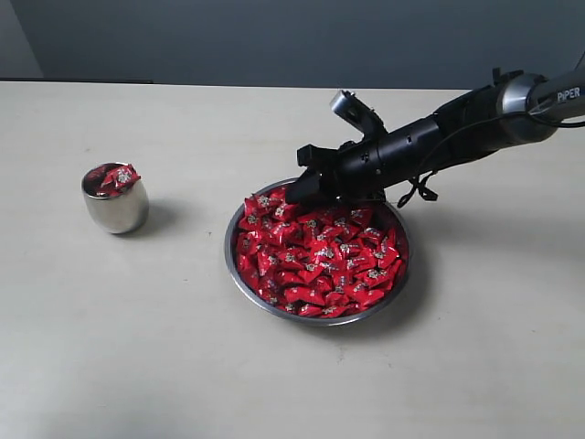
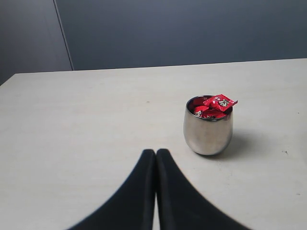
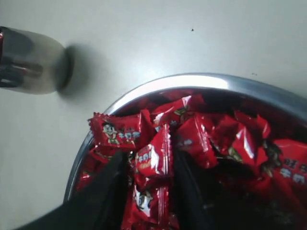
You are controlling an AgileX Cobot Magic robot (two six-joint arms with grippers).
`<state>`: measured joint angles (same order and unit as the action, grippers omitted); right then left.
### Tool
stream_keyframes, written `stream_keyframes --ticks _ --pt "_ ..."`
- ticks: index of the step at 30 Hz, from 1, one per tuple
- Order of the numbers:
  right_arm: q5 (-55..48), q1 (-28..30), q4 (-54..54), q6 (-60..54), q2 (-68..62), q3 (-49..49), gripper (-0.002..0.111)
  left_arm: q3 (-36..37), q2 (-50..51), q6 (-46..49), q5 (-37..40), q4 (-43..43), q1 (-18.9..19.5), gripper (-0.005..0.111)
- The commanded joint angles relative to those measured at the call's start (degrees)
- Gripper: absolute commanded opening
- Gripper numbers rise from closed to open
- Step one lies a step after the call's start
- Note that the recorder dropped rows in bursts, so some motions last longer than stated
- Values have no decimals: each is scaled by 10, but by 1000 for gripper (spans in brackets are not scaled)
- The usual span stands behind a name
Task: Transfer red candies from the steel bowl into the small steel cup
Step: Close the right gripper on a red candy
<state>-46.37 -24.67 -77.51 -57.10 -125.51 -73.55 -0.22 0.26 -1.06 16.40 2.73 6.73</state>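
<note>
The steel bowl (image 1: 231, 271) sits mid-table, heaped with red candies (image 1: 320, 261). My right gripper (image 1: 292, 193) reaches down into the heap at the bowl's far-left side. In the right wrist view its fingers (image 3: 115, 177) stand on either side of one red candy (image 3: 154, 160) not yet gripped, inside the bowl's rim (image 3: 192, 80). The small steel cup (image 1: 114, 208) stands to the left, well apart, with a few red candies (image 1: 117, 176) piled over its brim. My left gripper (image 2: 156, 152) is shut and empty, well above the table a little short of the cup (image 2: 207, 132).
The pale table (image 1: 183, 347) runs bare around the bowl and cup. A dark wall (image 1: 274, 37) stands behind the table's far edge. The right arm (image 1: 457, 128) slants in from the upper right, above the bowl's back rim.
</note>
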Motion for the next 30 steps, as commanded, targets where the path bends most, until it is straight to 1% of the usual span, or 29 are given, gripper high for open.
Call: stream_keyframes --ticks 1,4,8,10,12,13,15,16,25,30 --pt "34 -22 24 3 -2 1 32 2 -3 -1 -1 -1 0 0" --pt "49 -34 25 3 -2 1 32 2 -3 -1 -1 -1 0 0" --pt "51 -35 23 6 -2 1 32 2 -3 -1 -1 -1 0 0" --pt "52 -35 23 13 -2 1 31 2 -3 -1 -1 -1 0 0" --pt "54 -35 24 13 -2 1 22 2 -3 -1 -1 -1 0 0" --pt "55 -35 25 13 -2 1 14 2 -3 -1 -1 -1 0 0" --pt "55 -35 25 13 -2 1 1 2 -3 -1 -1 -1 0 0" --pt "55 -35 25 13 -2 1 0 2 -3 -1 -1 -1 0 0" --pt "56 -35 47 14 4 1 -1 2 -3 -1 -1 -1 0 0" --pt "87 -35 95 46 32 1 -1 2 -3 -1 -1 -1 0 0"
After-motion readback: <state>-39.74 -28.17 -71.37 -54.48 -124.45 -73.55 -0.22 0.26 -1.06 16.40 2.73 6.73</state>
